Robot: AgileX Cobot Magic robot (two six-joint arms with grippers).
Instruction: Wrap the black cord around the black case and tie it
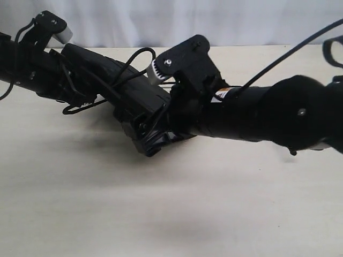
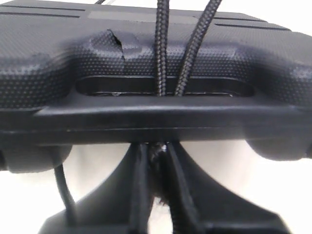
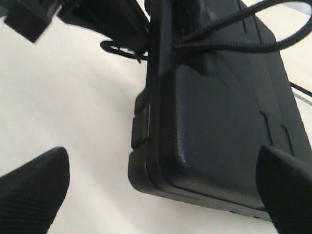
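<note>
Closest to the lens in the right wrist view: two dark fingertips [image 3: 36, 183] of the right hand [image 3: 161, 190], spread wide apart, with the end of the black case [image 3: 219, 126] between them. Closed up, latch edge showing, nothing of the inside on view. Slanted along its length in the exterior view, from upper left down to lower right, handle end at the left hand [image 2: 155, 156], far end at the right. Handle end lifted off the counter. Left hand pressed together on the black cord [image 2: 161, 53], just beside the handle cut-out. Two braided strands down across the case and into that cut-out, with loose loops over its face. Pale wood-grain below, white backdrop [image 1: 177, 21] behind.
</note>
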